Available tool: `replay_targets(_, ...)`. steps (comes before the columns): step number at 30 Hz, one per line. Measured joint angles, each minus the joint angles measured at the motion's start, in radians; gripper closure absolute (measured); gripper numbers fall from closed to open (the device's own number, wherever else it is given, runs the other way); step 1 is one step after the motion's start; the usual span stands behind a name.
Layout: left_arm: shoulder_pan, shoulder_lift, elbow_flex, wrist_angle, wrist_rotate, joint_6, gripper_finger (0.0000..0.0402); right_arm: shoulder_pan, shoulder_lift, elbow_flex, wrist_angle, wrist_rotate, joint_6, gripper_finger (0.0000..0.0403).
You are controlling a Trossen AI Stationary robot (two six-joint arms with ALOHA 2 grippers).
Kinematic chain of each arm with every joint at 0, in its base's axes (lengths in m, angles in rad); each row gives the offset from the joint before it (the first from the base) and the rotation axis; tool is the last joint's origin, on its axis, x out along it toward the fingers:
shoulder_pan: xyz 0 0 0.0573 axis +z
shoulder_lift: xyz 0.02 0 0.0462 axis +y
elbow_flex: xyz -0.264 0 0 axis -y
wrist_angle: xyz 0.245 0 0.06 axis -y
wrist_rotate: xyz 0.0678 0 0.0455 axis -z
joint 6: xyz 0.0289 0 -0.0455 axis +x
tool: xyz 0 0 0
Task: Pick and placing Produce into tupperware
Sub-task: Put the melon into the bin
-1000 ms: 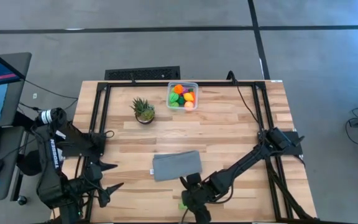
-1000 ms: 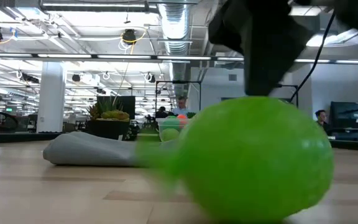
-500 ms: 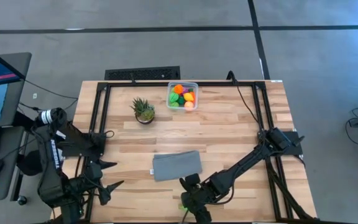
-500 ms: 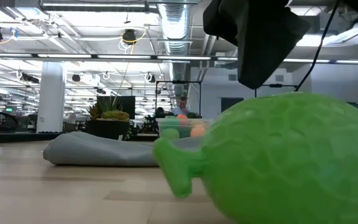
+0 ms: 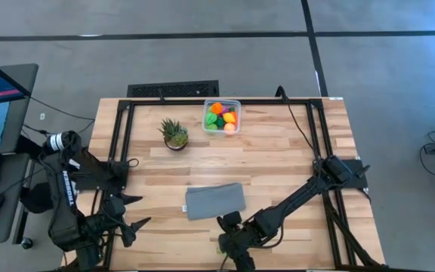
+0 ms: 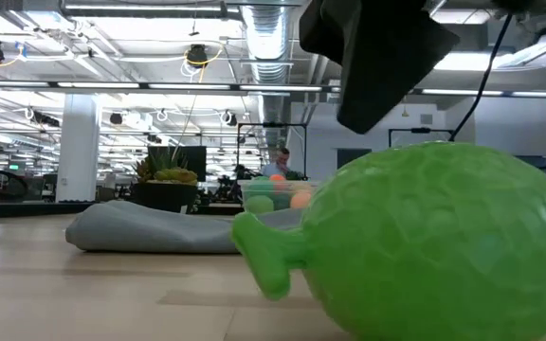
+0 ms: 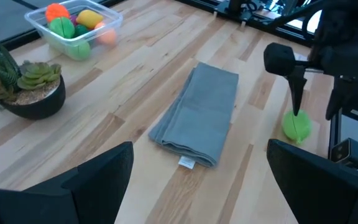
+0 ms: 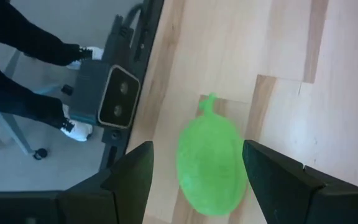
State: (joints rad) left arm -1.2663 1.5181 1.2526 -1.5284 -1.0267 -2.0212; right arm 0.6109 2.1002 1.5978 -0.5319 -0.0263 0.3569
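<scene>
A green toy fruit (image 8: 210, 163) with a short stem lies on its side on the wood close to the table's near edge (image 6: 434, 246); it also shows in the left wrist view (image 7: 298, 126). My right gripper (image 8: 197, 180) hangs open just above it, one finger on either side (image 5: 229, 243), touching nothing. The clear tupperware (image 5: 222, 115) stands at the far edge, holding several orange, green, yellow and pink produce pieces. My left gripper (image 5: 134, 213) waits open at the near left (image 7: 197, 186).
A folded grey cloth (image 5: 215, 201) lies flat just beyond the right gripper. A spiky potted plant (image 5: 174, 134) stands left of the tub. A small camera box (image 8: 114, 106) sits at the near edge, and a person's legs (image 8: 17, 37) stand beyond it.
The green fruit has rolled a short way toward the near edge and come to rest on its side, stem pointing toward the table's left. Both grippers stay open.
</scene>
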Motion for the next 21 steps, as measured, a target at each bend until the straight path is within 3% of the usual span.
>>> replay_targets(5,-0.003,0.000,0.000,0.000,0.001,0.000,0.0042,-0.006,0.000,0.002,-0.008,0.049,0.000,0.0131)
replay_targets(16,-0.003,0.000,0.000,0.000,0.018,0.000,0.0042,-0.015,0.000,0.006,-0.019,-0.006,-0.051,0.0131)
replay_targets(21,-0.003,0.000,0.000,0.000,0.018,0.000,0.0042,0.005,-0.002,0.037,-0.077,0.034,-0.023,0.0131)
